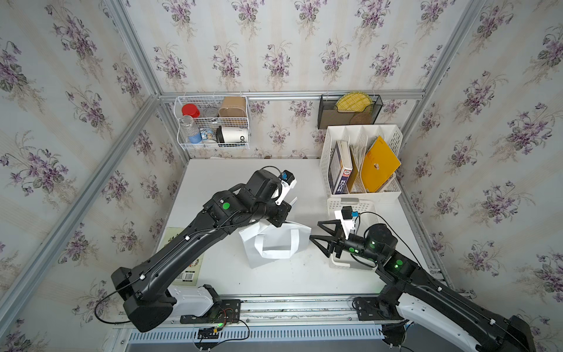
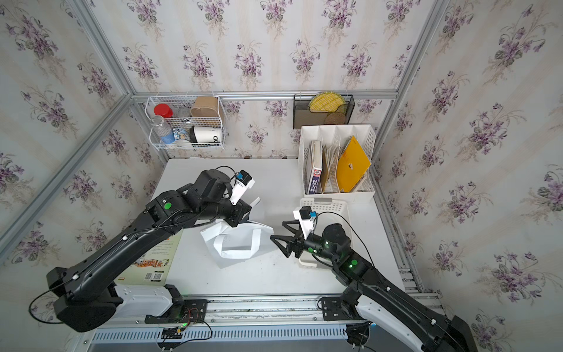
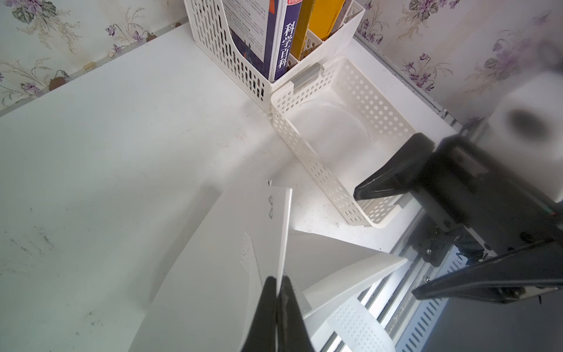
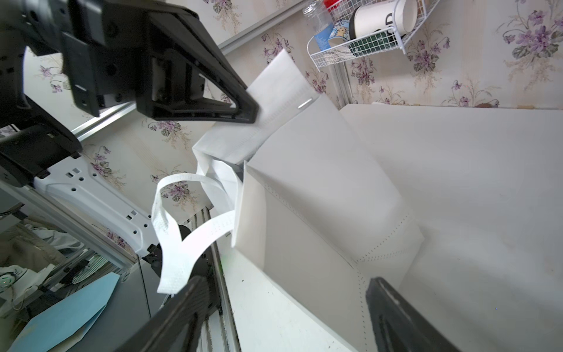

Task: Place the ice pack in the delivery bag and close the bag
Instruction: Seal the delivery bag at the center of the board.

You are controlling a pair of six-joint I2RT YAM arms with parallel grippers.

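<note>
So the left tool (image 3: 278, 282) is pinched tight on the rim of the delivery bag (image 1: 274, 243). The right tool (image 1: 315, 230) gapes wide just beside it, holding nothing. Can't spot the ice pack anywhere, maybe it's inside. If that pinch slips, the bag probably flops onto the bench (image 1: 219, 183).

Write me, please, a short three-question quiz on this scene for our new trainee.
1. True or false: the left pincer is shut on an edge of the delivery bag.
2. The right pincer is: A) shut on a bag strap; B) open, holding nothing, beside the bag; C) shut on a book.
3. What colour is the folder standing in the white file rack?

Key: 1 true; 2 B; 3 yellow.
</note>
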